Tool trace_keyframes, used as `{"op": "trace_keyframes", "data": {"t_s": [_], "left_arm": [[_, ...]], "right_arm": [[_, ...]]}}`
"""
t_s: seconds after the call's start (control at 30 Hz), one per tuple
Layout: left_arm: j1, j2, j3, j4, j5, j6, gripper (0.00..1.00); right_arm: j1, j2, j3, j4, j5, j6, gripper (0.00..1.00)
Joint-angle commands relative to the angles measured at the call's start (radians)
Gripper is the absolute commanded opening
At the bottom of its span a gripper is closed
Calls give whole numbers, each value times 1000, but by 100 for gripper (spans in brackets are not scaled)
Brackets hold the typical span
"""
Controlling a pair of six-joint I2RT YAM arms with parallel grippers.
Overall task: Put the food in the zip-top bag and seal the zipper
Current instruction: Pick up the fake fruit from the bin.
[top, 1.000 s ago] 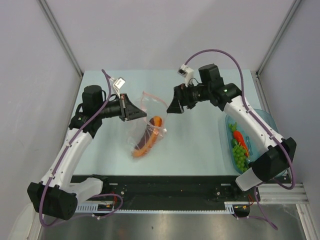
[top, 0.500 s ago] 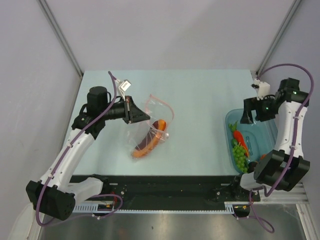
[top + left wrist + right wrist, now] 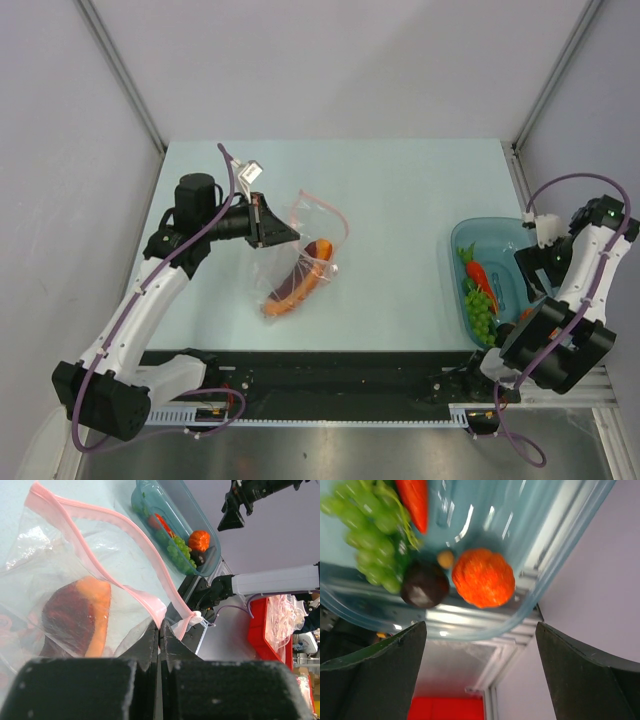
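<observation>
My left claw [image 3: 159, 630] grips the crinkly clear plastic bag [image 3: 60, 545]; right claw [image 3: 480, 647] gapes. Thin film could slip out.

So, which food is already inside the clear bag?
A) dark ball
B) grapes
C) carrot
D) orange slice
D: the orange slice lies inside the clear bag; the grapes, carrot and dark ball sit in the teal bowl.

Left gripper [image 3: 288, 233] pinches the edge of the crinkly clear plastic bag [image 3: 270, 262]; right gripper [image 3: 528, 272], jaws spread, hangs well right of it.
</observation>
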Motion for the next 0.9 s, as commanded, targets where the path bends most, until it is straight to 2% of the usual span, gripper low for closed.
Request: {"op": "trace_keyframes", "data": {"t_s": [0.0,0.47,0.87], "left_arm": [[-5,-7,27,10,5,26,0],[-5,-7,43,-12,-29,78,0],[-5,6,41,-10,-29,81,0]], "right_arm": [[-13,14,-39,-20,123,-90,95],[27,86,-165,103,172,-209,89],[46,122,-355,318,298,-251,96]]}}
